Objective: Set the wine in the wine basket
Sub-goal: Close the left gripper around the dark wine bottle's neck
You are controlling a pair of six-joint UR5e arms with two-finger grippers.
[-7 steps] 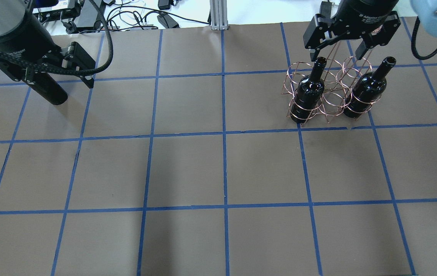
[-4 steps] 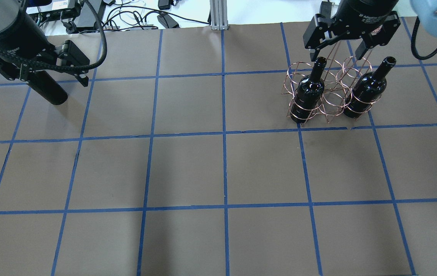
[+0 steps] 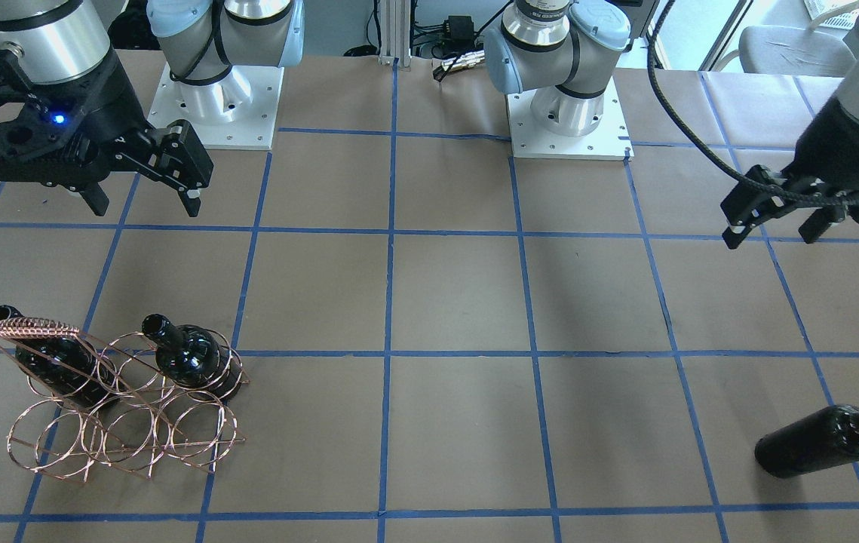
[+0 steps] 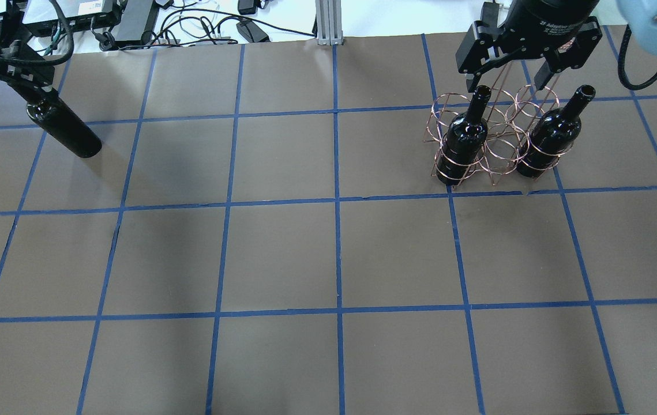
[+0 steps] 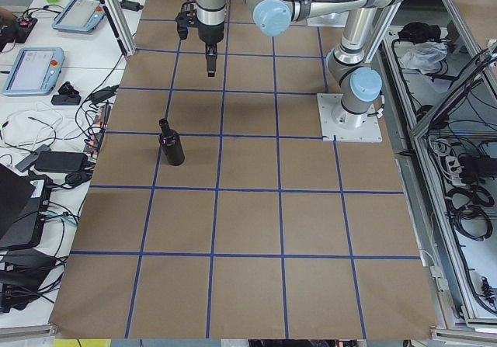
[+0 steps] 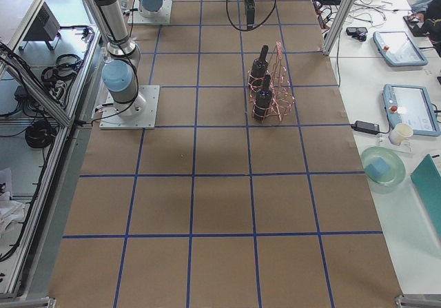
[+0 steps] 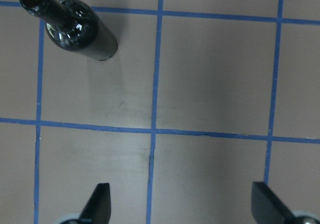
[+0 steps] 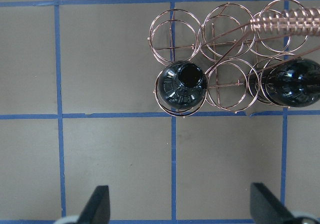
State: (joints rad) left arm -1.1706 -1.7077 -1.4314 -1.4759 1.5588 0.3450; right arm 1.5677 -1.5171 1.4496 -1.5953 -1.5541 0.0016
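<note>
A loose black wine bottle (image 4: 64, 129) stands upright on the table's left side; it also shows in the front view (image 3: 825, 441) and the left wrist view (image 7: 75, 31). My left gripper (image 4: 8, 86) is open and empty, above and off to the side of it, with both fingertips apart in its wrist view (image 7: 182, 206). The copper wire wine basket (image 4: 498, 153) stands at the far right and holds two black bottles (image 4: 464, 141) (image 4: 547, 141) in its outer near rings. My right gripper (image 4: 507, 80) hangs open and empty above the basket, apart from it (image 8: 182, 206).
The basket's woven handle bar (image 3: 29, 328) rises above the bottles under my right gripper. Its middle ring (image 8: 227, 86) between the two bottles holds nothing. Cables and boxes (image 4: 132, 23) lie beyond the table's far edge. Blue tape lines grid the brown table (image 4: 334, 253).
My left gripper has moved left in the overhead view, off the loose bottle, so the bottle's shoulder now shows. The right arm, the basket and all bottles have not moved.
</note>
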